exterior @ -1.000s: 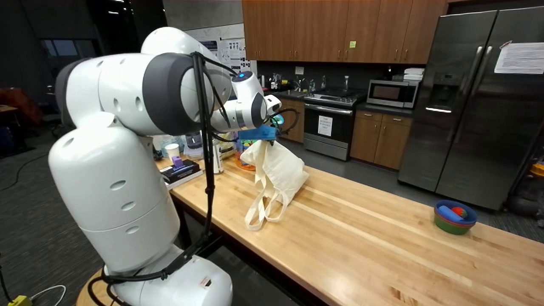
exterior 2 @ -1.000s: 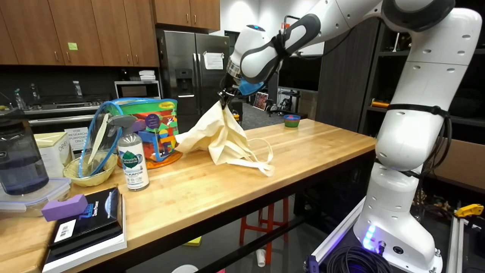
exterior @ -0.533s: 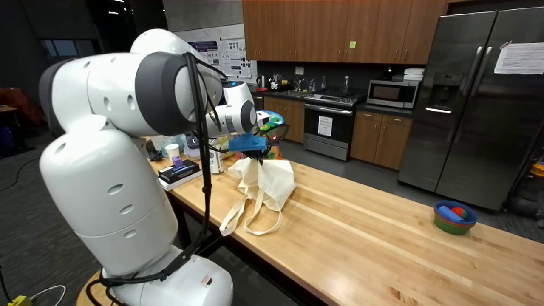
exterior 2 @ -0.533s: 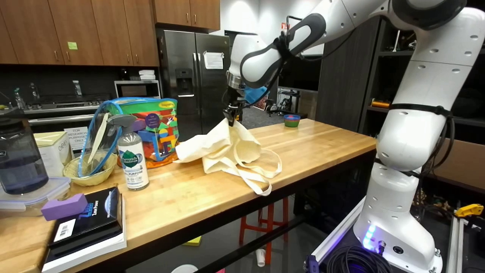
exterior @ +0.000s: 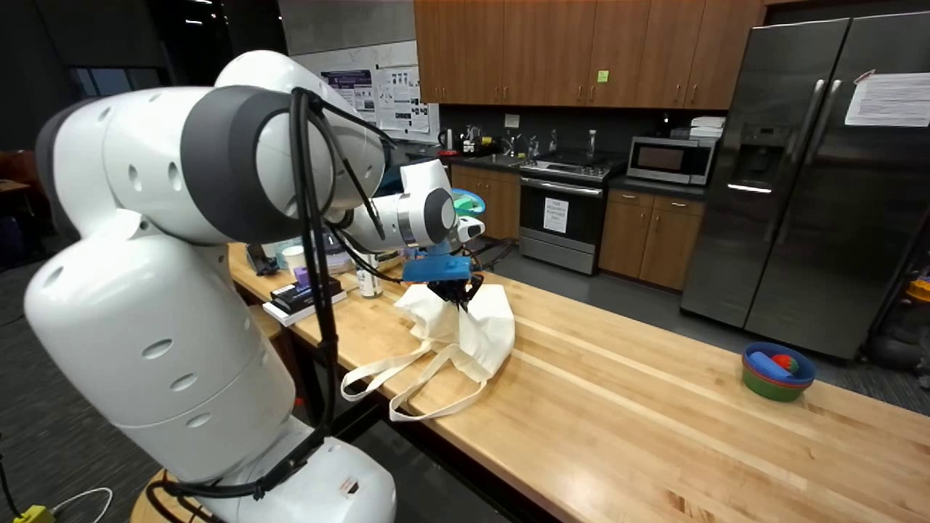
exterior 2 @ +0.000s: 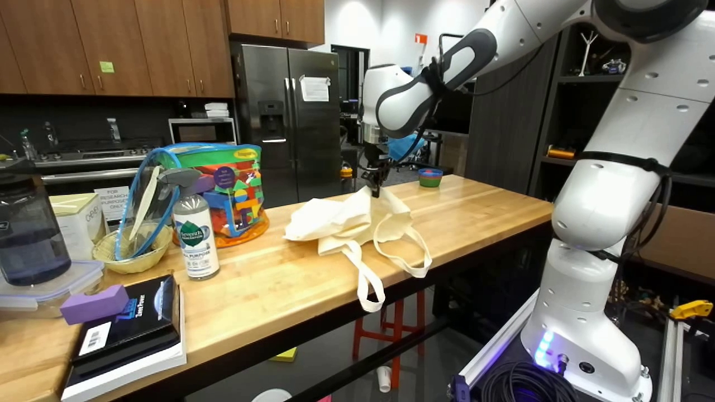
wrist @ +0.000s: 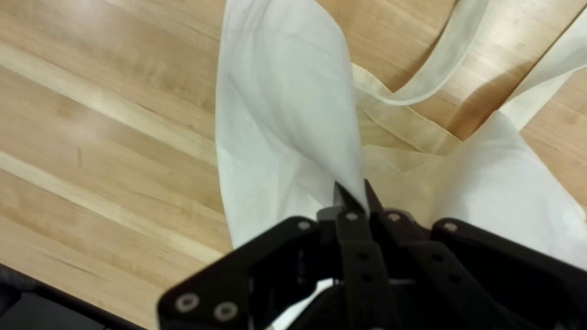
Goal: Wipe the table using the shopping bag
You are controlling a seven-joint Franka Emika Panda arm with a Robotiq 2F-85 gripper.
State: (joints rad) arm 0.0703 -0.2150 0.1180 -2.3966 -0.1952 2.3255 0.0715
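The cream-white shopping bag (exterior: 490,334) lies wrinkled on the light wooden table (exterior: 617,414), its top pinched up in a peak. The bag (exterior 2: 343,220) and the table (exterior 2: 268,293) show in both exterior views. Its loop handles spread toward the robot's side, and a loop hangs over the table edge. My gripper (exterior: 463,301) is shut on the bag, pointing down well above the table; it also shows in an exterior view (exterior 2: 375,192). In the wrist view a fold of the bag (wrist: 293,91) runs between the fingertips (wrist: 354,195).
Stacked bowls (exterior: 777,372) stand toward the far end of the table. A spray bottle (exterior 2: 195,240), a bag of toy blocks (exterior 2: 234,190), a basket (exterior 2: 134,251) and books with a purple block (exterior 2: 95,304) crowd the opposite end.
My gripper has come down and moved toward the bowls' end, with the bag in it. The bag has sunk flatter onto the table, and its handles have slid out over the edge.
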